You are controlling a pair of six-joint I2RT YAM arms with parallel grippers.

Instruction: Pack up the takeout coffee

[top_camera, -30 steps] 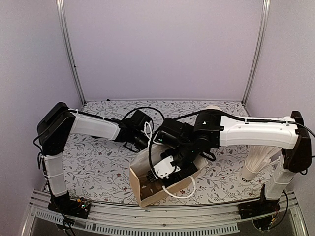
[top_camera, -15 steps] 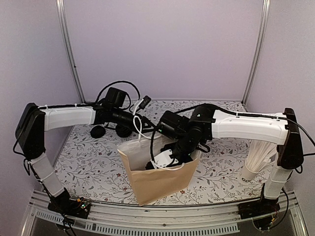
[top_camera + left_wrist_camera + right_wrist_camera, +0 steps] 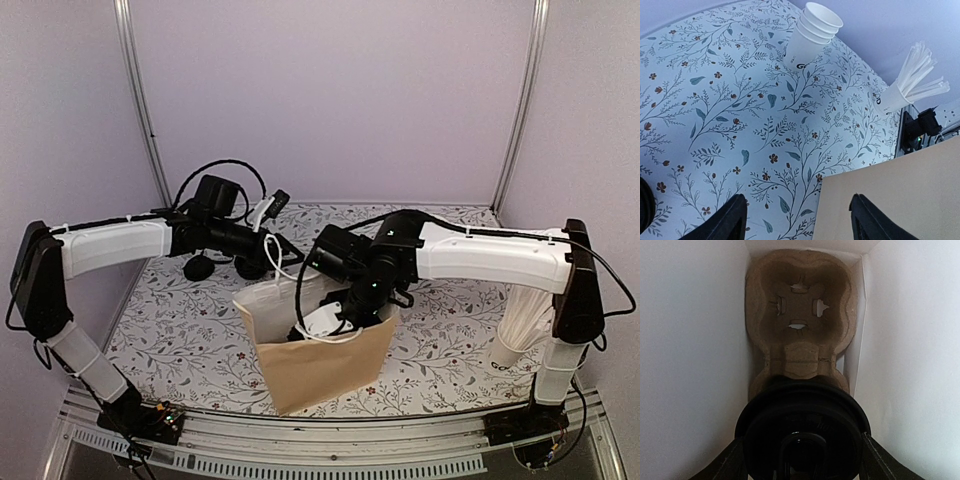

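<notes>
Right gripper (image 3: 801, 462) inside paper bag (image 3: 320, 365), jaws wide, clamped on coffee cup (image 3: 801, 412) above cardboard tray (image 3: 799, 315). Left gripper (image 3: 797, 220) wide apart, holding nothing. Next, likely: lower cup into near tray hole, let go.

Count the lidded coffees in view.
3 lidded coffees: two on the table left of the paper bag, one in the right gripper inside it. More may be hidden.

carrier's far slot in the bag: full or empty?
Empty. Right wrist view: far slot of the carrier shows its bare bottom; the lidded cup hides the near one.
</notes>
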